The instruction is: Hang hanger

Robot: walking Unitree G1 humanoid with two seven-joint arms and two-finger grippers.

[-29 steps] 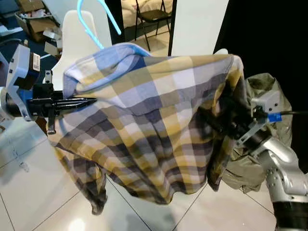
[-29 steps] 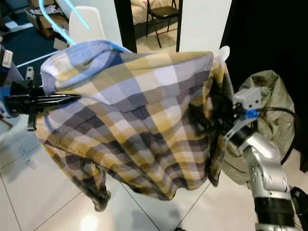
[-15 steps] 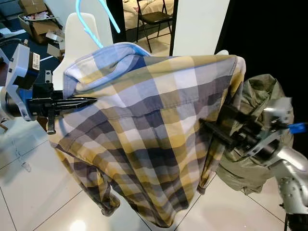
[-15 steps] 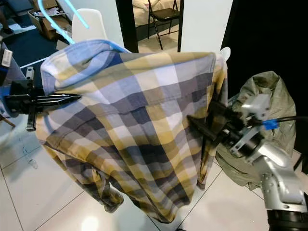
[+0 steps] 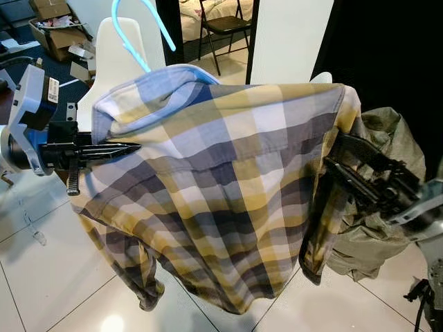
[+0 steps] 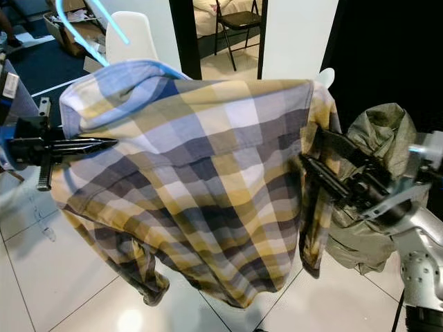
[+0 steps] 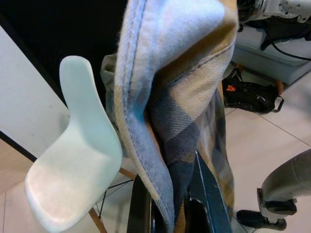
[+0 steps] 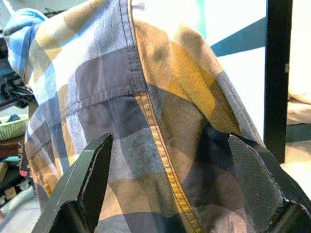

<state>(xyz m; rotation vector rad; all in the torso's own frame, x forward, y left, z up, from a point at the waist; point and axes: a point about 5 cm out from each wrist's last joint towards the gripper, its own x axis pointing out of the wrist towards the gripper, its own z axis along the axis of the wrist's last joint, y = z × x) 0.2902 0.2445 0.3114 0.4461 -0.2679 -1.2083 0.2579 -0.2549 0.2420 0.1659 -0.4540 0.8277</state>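
A plaid yellow, grey and blue shirt (image 5: pixel 221 180) hangs on a light blue hanger, whose hook (image 5: pixel 131 34) rises above the collar. My left gripper (image 5: pixel 131 146) is shut on the shirt at its left shoulder edge; in the left wrist view the cloth (image 7: pixel 165 111) is pinched between the black fingers (image 7: pixel 209 194). My right gripper (image 5: pixel 338 153) stands open just beside the shirt's right sleeve, its fingers pointing at the cloth. The right wrist view has both fingers (image 8: pixel 87 174) spread wide, with the plaid cloth (image 8: pixel 146 97) close ahead and nothing held.
A white chair (image 5: pixel 111 55) stands behind the shirt. An olive green garment (image 5: pixel 381 207) hangs at the right before a black curtain (image 5: pixel 387 55). Beyond a doorway is a folding chair (image 5: pixel 221 24). Cardboard boxes (image 5: pixel 52 17) lie far left. White tiled floor (image 5: pixel 41 263) lies below.
My right gripper has pulled out of the shirt's right side and drawn back to the right. The lower part of the shirt has dropped and hangs freer. The left gripper holds still.
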